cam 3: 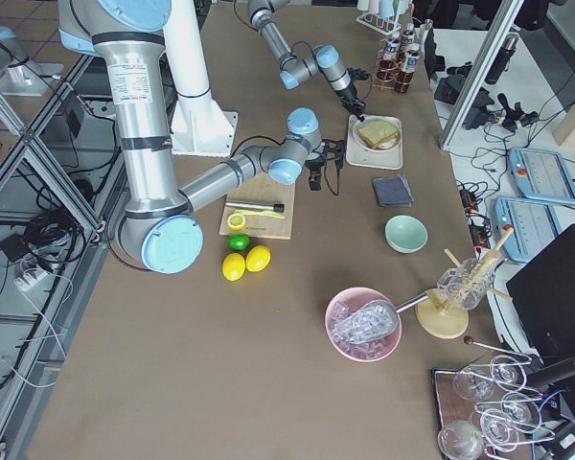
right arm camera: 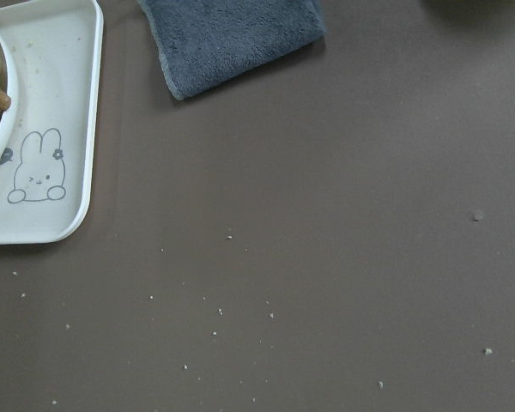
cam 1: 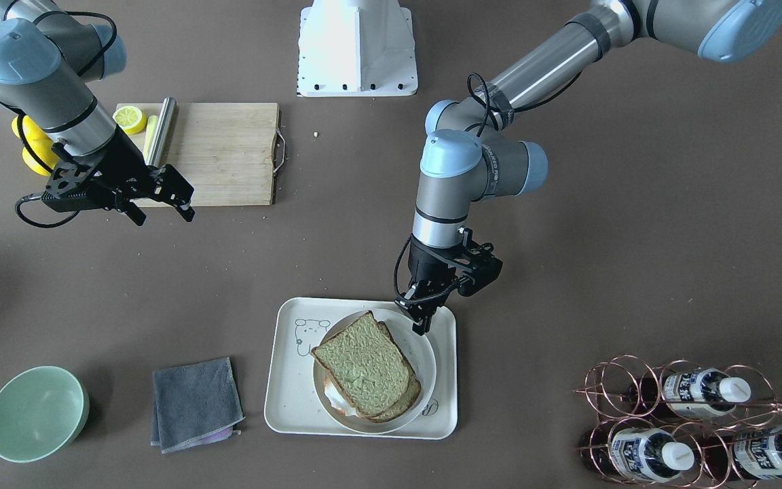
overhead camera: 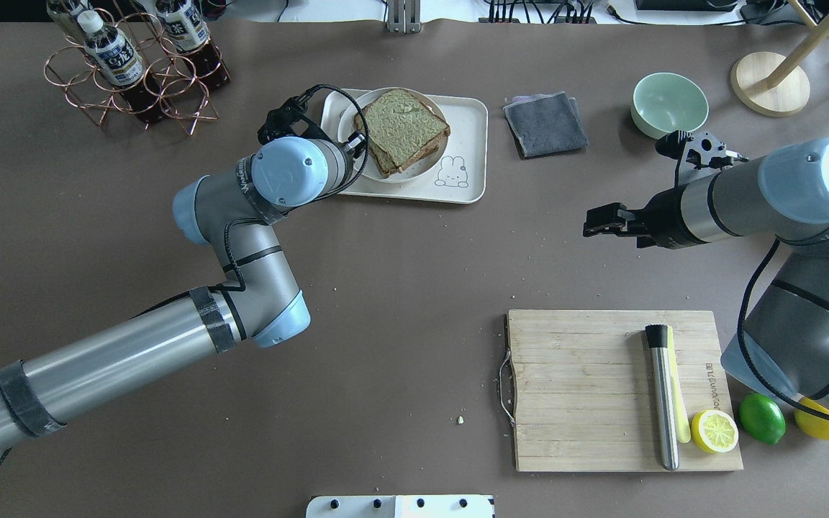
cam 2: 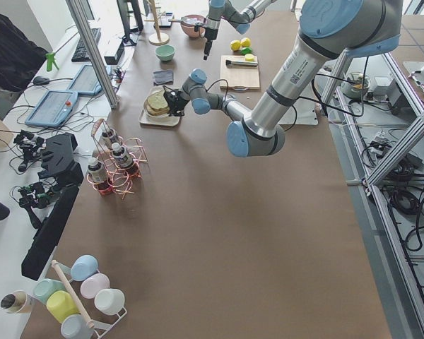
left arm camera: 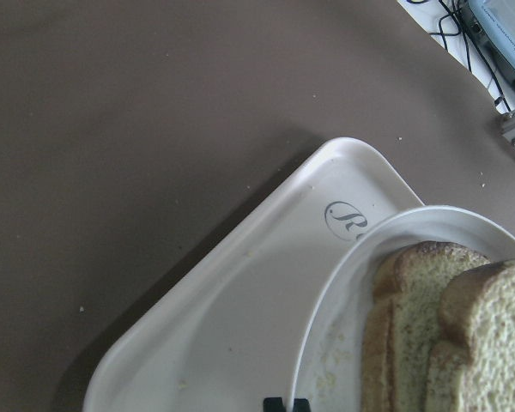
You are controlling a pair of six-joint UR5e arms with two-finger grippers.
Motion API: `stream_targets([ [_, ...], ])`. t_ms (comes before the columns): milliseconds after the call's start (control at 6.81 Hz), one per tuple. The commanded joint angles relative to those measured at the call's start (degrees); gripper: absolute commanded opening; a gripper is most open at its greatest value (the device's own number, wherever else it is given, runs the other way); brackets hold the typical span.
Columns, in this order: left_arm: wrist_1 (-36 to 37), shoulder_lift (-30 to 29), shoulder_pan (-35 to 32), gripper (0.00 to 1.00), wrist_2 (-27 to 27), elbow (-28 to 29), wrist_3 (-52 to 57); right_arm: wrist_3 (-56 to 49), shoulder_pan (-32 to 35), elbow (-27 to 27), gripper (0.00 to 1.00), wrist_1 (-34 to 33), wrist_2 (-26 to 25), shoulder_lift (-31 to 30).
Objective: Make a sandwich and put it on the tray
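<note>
1. Tray [cam 1: 289, 397]: cream-white, flat on the table.
2. Plate [cam 1: 426, 358]: round, white, resting in the tray.
3. Sandwich [cam 1: 364, 363]: two greenish slices stacked askew on the plate, inside the tray, with egg white showing at one edge.
4. My left claw [cam 1: 423, 324]: over the tray's corner nearest my base, fingers drawn together at the plate rim. I cannot tell whether they pinch it.
5. My right claw [cam 1: 165, 217]: well apart from the tray, fingers spread, empty.
6. Grey cloth [cam 1: 195, 402]: just beside the tray, on my right.

Brown table [cam 1: 635, 204], speckled with crumbs [overhead camera: 460, 419].
Lying on it: the tray [cam 1: 286, 397], a grey cloth [cam 1: 195, 403] and green bowl [cam 1: 36, 413] beside it, a cutting board [cam 1: 228, 153], and a bottle rack [cam 1: 642, 407].
</note>
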Motion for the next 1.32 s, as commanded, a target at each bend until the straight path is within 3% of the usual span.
stream_targets([
  [0, -0.1, 0.1, -1.0, 0.74, -0.5, -0.5, 0.2, 0.3, 0.1, 0.0, 0.99, -0.1, 0.2, 1.1],
  [294, 0.5, 3.0, -2.2, 0.76, -5.0, -6.2, 5.1, -0.3, 1.3, 0.0, 0.99, -0.6, 1.4, 1.7],
  [588, 1.3, 13.4, -5.4, 0.96, -14.2, -18.6, 9.0, -2.6, 5.5, 0.1, 0.99, -4.0, 6.3, 1.5],
  [734, 3.1, 19.0, -6.8, 0.97, -15.6, -25.8, 14.5, -9.6, 8.4, 0.0, 0.99, -7.1, 7.1, 1.1],
  [1028, 23.3, 26.6, -13.2, 0.97, -21.2, -42.4, 33.4, -22.9, 14.2, 0.1, 0.99, -16.6, 7.5, 0.6],
  [1175, 31.3, 28.5, -19.3, 0.97, -25.5, -46.8, 43.8, -31.5, 17.5, 0.0, 0.99, -21.7, 7.5, -0.1],
])
